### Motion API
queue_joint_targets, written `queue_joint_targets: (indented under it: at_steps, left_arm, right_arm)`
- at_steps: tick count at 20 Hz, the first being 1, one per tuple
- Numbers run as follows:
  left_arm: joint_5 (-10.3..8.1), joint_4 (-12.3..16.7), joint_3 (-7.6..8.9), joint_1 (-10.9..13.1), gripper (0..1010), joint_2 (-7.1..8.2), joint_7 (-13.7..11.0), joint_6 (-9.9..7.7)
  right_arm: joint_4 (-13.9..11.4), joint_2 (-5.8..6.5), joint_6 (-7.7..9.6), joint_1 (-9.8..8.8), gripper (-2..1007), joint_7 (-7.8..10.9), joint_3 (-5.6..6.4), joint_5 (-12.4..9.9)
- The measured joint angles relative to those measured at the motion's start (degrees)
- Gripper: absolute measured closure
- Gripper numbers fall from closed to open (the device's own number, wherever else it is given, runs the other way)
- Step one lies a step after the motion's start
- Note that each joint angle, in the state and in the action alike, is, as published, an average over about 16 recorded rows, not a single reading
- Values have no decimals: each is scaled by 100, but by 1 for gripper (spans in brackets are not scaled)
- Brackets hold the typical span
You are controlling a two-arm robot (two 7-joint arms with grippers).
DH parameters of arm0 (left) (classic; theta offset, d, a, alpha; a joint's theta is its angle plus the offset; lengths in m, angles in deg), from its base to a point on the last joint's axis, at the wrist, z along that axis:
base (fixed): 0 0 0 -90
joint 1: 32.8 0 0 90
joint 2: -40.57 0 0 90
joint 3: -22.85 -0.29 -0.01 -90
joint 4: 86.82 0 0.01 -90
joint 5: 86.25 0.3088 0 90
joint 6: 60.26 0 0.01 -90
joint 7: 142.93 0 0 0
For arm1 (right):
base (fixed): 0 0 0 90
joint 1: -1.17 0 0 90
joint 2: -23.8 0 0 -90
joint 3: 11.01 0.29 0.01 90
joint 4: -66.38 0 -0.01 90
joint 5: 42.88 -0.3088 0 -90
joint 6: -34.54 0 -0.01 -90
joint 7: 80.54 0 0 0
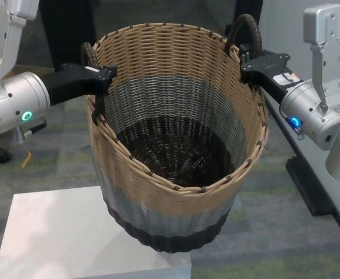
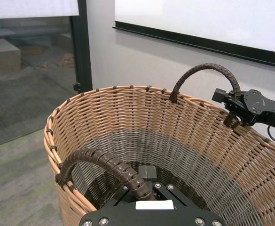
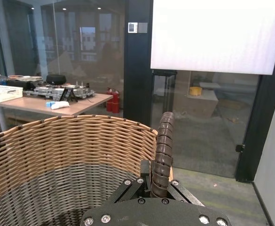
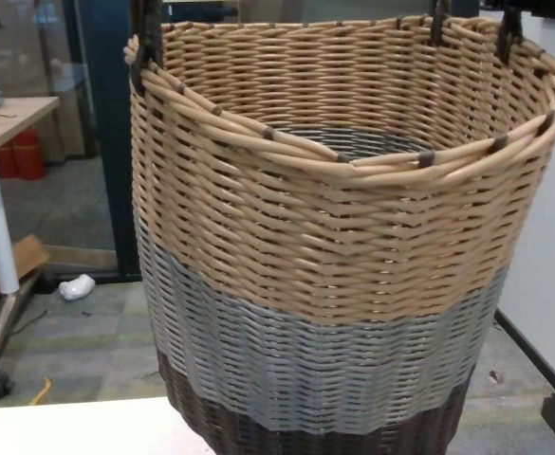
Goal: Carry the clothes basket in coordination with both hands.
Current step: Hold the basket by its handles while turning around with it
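Above the near edge of a low white block-shaped platform [image 1: 71, 232], the large round wicker clothes basket [image 1: 178, 145], tan at the top, grey in the middle and dark brown at the base, is hanging between the two arms, its base seeming to be just off or barely on the platform; which of the two cannot be told. At its left rim, the black flat-jawed left gripper [image 1: 100, 75] is clamping shut on one dark brown arched loop handle [image 2: 104, 162], and at the right rim the black flat-jawed right gripper [image 1: 257, 64] is pinching shut on the other handle [image 3: 163, 150]. The step in hand looks like the carrying itself, with both grips made. The next move is calling for both arms travelling together at one height and pace, so the basket is not tilting or twisting out of the jaws. Around the robot, grey-green carpet [image 1: 59, 128] is covering the floor, glass partitions [image 3: 81, 61] are enclosing the room, and a light wooden table [image 3: 48, 101] is carrying equipment.
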Motion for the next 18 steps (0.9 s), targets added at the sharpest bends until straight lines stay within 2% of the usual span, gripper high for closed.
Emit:
queue_joint_targets:
  at_steps: [8, 18]
  left_arm:
    - [-4, -28, -44, -37, 1010, 2, -26, 11]
    - [-16, -157, -267, -216, 1010, 23, -119, 104]
  right_arm:
    - [-1, 0, 0, -1, 980, -1, 1, -3]
    - [-44, 39, -5, -27, 980, -3, 20, -66]
